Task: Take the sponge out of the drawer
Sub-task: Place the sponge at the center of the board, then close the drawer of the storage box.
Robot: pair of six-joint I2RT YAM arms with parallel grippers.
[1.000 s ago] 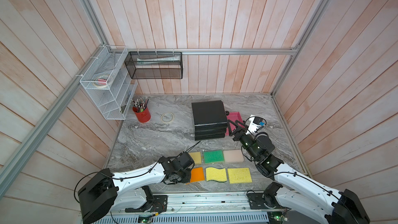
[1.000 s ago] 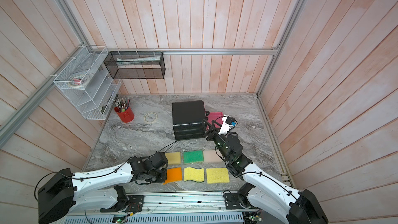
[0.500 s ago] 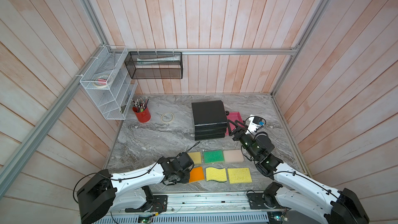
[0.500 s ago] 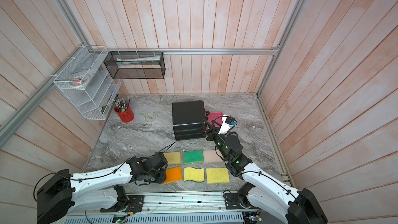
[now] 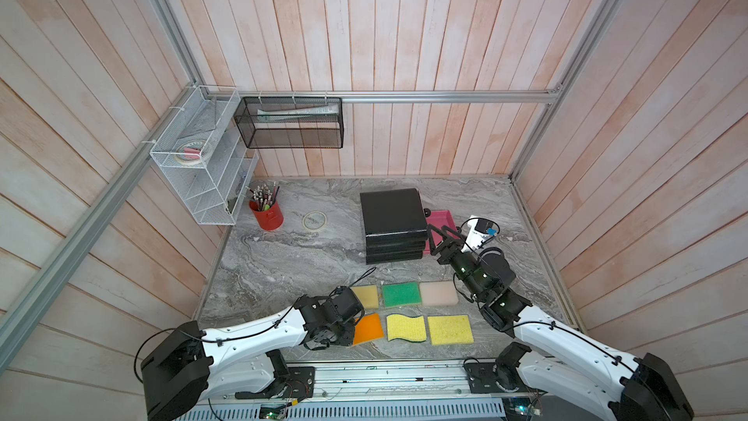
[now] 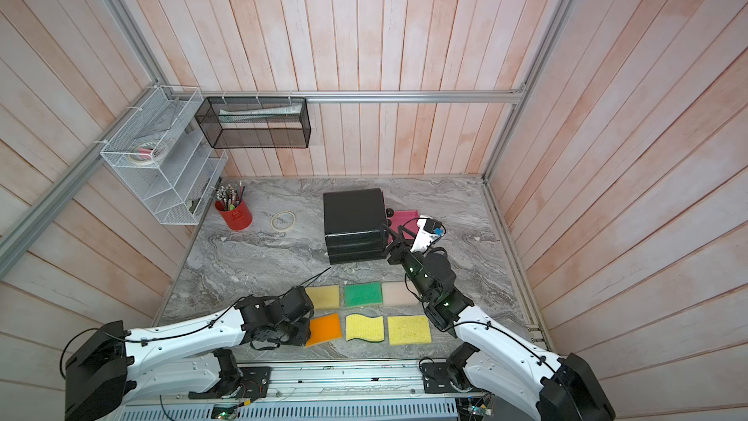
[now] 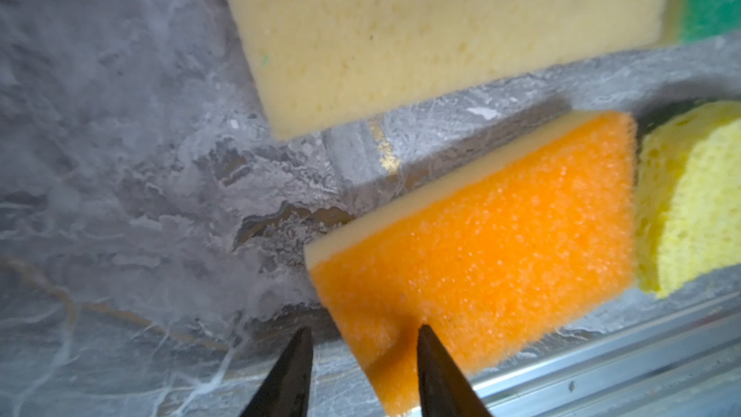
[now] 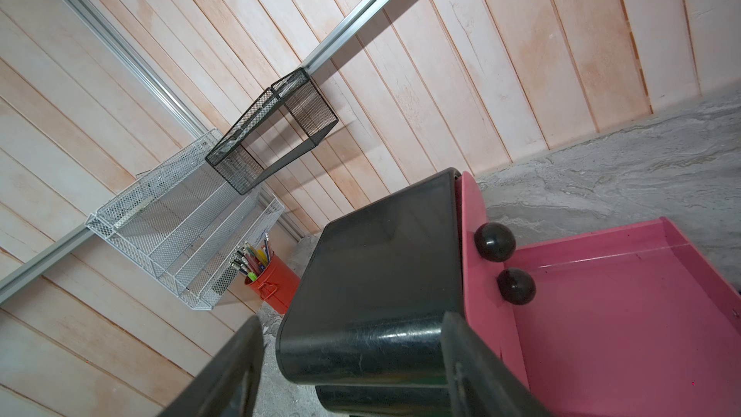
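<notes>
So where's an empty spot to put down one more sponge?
Bare marble lies between the red pencil cup, tape ring, black drawer unit and sponge rows. Crowded: the front rows, and beside the open pink drawer.

Marble table (image 5: 283, 269): sponges (image 5: 402, 294), drawer unit (image 5: 392, 212), red cup (image 5: 268, 214), maybe tape (image 5: 304, 220).

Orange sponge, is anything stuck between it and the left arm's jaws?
Nothing visible. The orange sponge lies on the table, and its corner reaches between the open jaws of the left gripper.
</notes>
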